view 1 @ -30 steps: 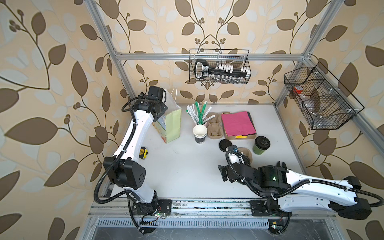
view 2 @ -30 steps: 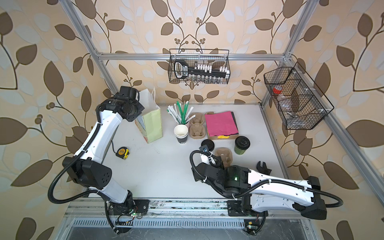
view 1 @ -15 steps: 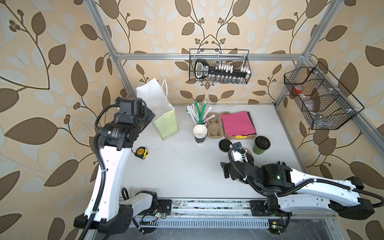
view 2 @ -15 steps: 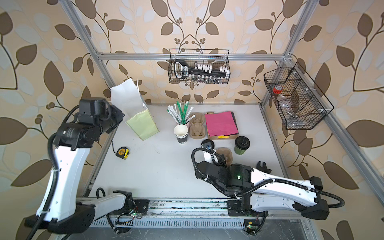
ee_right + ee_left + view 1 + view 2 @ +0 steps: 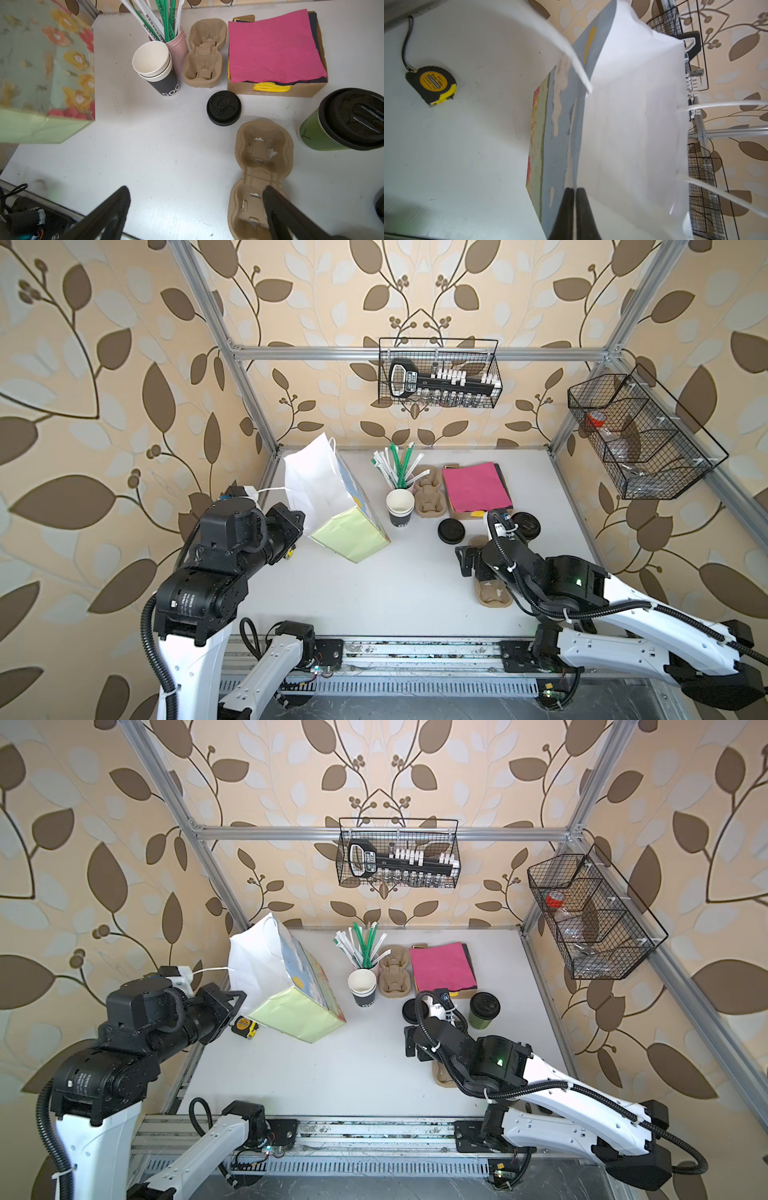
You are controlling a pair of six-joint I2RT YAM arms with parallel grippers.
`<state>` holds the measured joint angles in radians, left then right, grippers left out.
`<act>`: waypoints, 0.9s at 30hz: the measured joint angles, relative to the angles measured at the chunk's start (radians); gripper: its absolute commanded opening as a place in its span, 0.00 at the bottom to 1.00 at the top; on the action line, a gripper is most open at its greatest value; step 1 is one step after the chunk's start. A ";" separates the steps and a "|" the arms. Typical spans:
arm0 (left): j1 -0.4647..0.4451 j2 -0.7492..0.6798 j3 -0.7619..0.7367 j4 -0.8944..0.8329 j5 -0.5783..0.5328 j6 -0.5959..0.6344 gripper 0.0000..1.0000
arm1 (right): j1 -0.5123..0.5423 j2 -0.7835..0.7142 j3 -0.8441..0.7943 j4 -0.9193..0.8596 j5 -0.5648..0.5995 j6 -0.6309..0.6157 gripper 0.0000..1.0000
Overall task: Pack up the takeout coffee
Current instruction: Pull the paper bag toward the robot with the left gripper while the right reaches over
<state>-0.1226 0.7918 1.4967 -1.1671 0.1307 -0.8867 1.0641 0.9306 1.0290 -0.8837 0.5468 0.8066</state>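
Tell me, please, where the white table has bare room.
Bare table lies between the flowered paper bag, the loose brown pulp cup carrier and the front rail. Crowded at the back: stacked paper cups, cardboard napkin box, black plastic lid, green lidded cup.

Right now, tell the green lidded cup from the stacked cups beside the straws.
The green cup is lidded; the stacked cups are open, white inside. The green cup stands alone; the stacked cups are nested, black-walled. Both stand upright.

Top views overlook the table (image 5: 415,593); wrist cameras nearer.
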 measured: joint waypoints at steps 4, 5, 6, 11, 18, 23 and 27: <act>-0.002 -0.053 -0.052 0.006 0.067 -0.018 0.00 | -0.032 0.012 0.015 0.013 -0.031 -0.012 1.00; -0.003 -0.066 -0.076 0.006 0.079 -0.023 0.00 | -0.037 0.018 0.023 0.015 -0.035 -0.015 1.00; -0.005 -0.080 -0.103 0.006 0.093 -0.030 0.00 | -0.043 0.026 0.032 0.020 -0.041 -0.019 1.00; -0.048 -0.106 -0.183 -0.012 0.129 -0.038 0.00 | -0.061 0.072 0.075 0.041 -0.061 -0.033 1.00; -0.095 -0.138 -0.187 -0.051 0.127 -0.034 0.00 | -0.064 0.148 0.163 0.058 -0.099 -0.050 1.00; -0.108 -0.164 -0.216 -0.055 0.140 -0.035 0.00 | -0.039 0.185 0.230 0.079 -0.122 -0.056 1.00; -0.114 -0.193 -0.275 -0.060 0.151 -0.034 0.00 | 0.018 0.222 0.270 0.089 -0.151 -0.056 1.00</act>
<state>-0.2371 0.5991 1.2217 -1.2274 0.2813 -0.9211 1.0821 1.1530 1.2991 -0.7944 0.3954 0.7502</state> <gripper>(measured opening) 0.046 0.991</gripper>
